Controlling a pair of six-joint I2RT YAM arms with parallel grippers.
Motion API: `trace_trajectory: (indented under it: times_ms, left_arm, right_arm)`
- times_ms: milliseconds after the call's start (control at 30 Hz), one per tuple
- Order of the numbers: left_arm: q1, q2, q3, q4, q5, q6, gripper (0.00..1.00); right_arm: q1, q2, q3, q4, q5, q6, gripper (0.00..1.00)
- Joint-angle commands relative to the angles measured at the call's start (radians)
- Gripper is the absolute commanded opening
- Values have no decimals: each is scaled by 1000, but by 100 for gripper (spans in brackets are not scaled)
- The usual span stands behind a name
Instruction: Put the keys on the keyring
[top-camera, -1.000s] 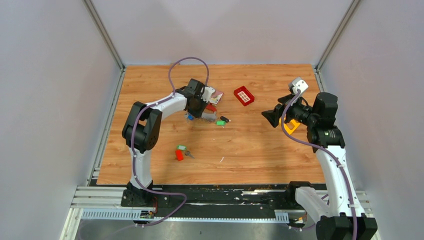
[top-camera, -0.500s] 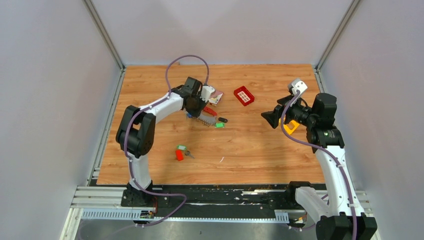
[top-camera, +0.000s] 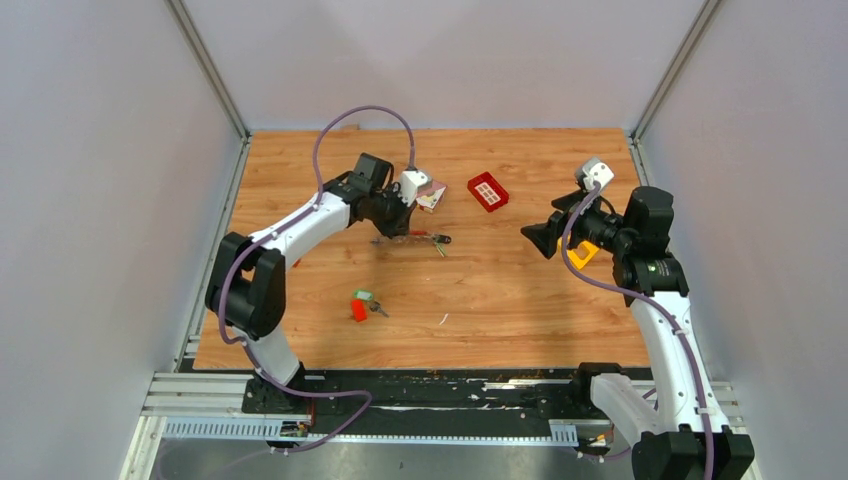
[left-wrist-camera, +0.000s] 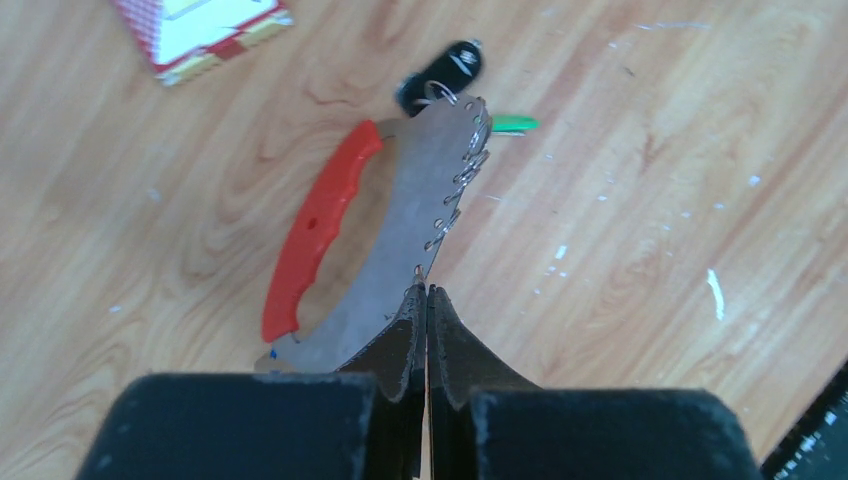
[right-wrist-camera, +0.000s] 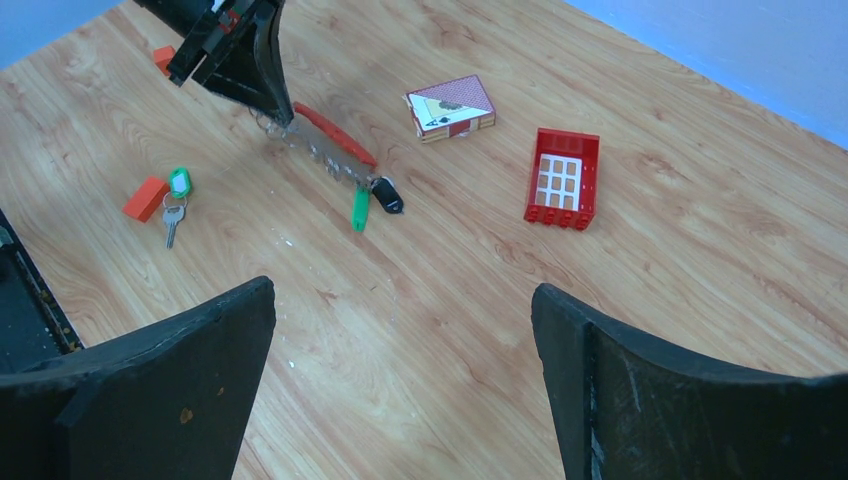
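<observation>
The keyring (left-wrist-camera: 395, 235) is a grey strip with a red arc (left-wrist-camera: 315, 225) and small wire loops along one edge. My left gripper (left-wrist-camera: 427, 290) is shut on the strip's edge near its middle. A black key (left-wrist-camera: 440, 72) and a green key (left-wrist-camera: 515, 124) sit at the strip's far end. The top view shows the keyring (top-camera: 410, 237) by my left gripper (top-camera: 392, 226). A loose key with a green head (top-camera: 365, 297) lies nearer me, also in the right wrist view (right-wrist-camera: 178, 185). My right gripper (right-wrist-camera: 402, 290) is open and empty, far right (top-camera: 540, 238).
A small red block (top-camera: 358, 311) touches the loose key. A card box (top-camera: 432, 194) lies behind the keyring. A red gridded tray (top-camera: 488, 191) sits at the back middle. A yellow triangle frame (top-camera: 583, 252) lies under my right arm.
My left arm has swung its elbow to the left and turned its wrist, still holding the keyring, which has turned to lie more crosswise. The right arm has not moved.
</observation>
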Motion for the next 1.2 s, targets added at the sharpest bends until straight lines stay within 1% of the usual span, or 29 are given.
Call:
trace_trajectory:
  times_ms: [0, 133, 200, 300, 400, 533, 633, 800, 967, 1167]
  left_arm:
    - [-4, -78, -36, 29, 211, 41, 0]
    - [-3, -183, -82, 70, 363, 73, 0]
    - [-3, -237, -102, 106, 413, 73, 0]
    - [-3, -310, -125, 185, 467, 47, 0]
    - [-3, -367, -141, 249, 523, 15, 0]
    - [-3, -430, -183, 377, 590, -75, 0]
    - [-9, -467, -224, 475, 617, -139, 0]
    - [-31, -519, -292, 570, 659, -160, 0]
    - [-66, -548, -353, 650, 686, -199, 0]
    - [-109, -566, -393, 673, 677, -197, 0]
  right_arm:
    - [3, -14, -15, 55, -61, -7, 100]
    - [7, -3, -28, 90, -141, 15, 100]
    - [9, 2, -26, 106, -185, 22, 100]
    - [67, 26, -6, 117, -224, 20, 100]
    - [137, 66, 42, 86, -239, -29, 99]
    - [248, 127, 100, 75, -244, -74, 91]
    - [317, 167, 131, 75, -245, -94, 81]
    - [407, 216, 186, 39, -225, -162, 68]
    - [505, 217, 188, 18, -173, -245, 59]
    - [557, 208, 165, -2, -180, -299, 54]
